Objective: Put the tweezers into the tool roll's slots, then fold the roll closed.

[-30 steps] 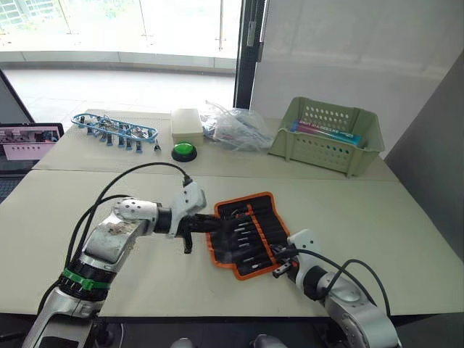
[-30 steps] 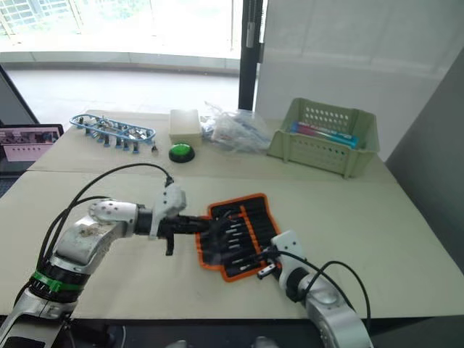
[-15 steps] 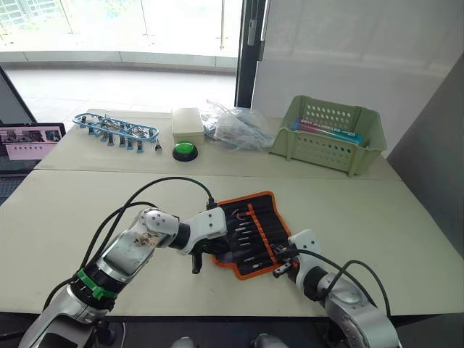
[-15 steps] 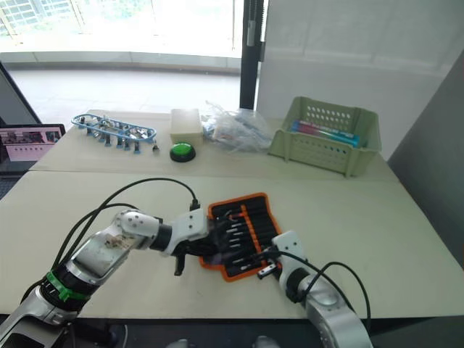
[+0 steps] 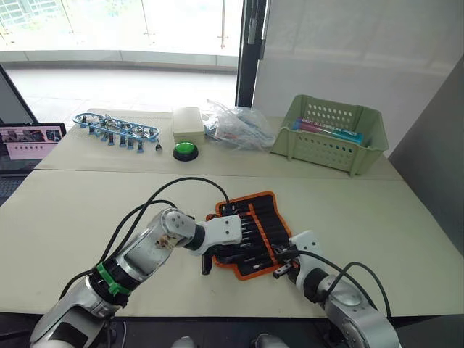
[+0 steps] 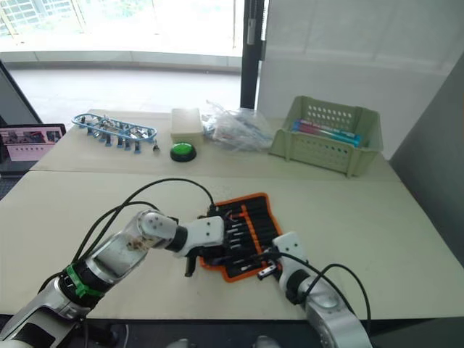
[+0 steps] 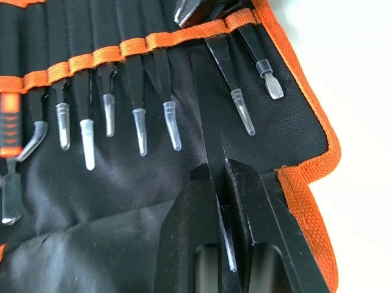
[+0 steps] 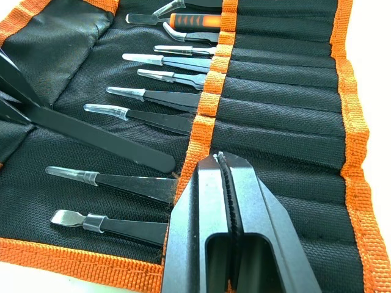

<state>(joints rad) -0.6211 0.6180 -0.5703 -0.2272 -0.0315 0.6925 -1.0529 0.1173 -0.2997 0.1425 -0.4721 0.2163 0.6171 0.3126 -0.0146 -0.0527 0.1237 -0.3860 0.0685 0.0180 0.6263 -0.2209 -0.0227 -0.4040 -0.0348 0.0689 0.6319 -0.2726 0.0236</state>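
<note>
The tool roll (image 5: 265,216) lies open on the near table, black fabric with orange edging and an orange slot strip (image 8: 208,104). Several tweezers (image 7: 139,116) with clear tip caps sit in its slots. My left gripper (image 7: 223,171) hovers over the roll's near left part, shut on a long black pair of tweezers (image 7: 208,122). Their blunt end points at the orange strip, close to an empty slot. My right gripper (image 8: 223,160) is shut, with its tips resting on the strip at the roll's near right corner (image 5: 281,262).
On the far table stand a green basket (image 5: 330,134), a crumpled plastic bag (image 5: 235,127), a cream box (image 5: 187,122), a green button (image 5: 184,151) and a blue rack of clips (image 5: 116,129). A screen (image 5: 29,138) sits at the far left.
My left gripper has moved right from the roll's left edge to over the roll, carrying the black tweezers. The right gripper has stayed put.
</note>
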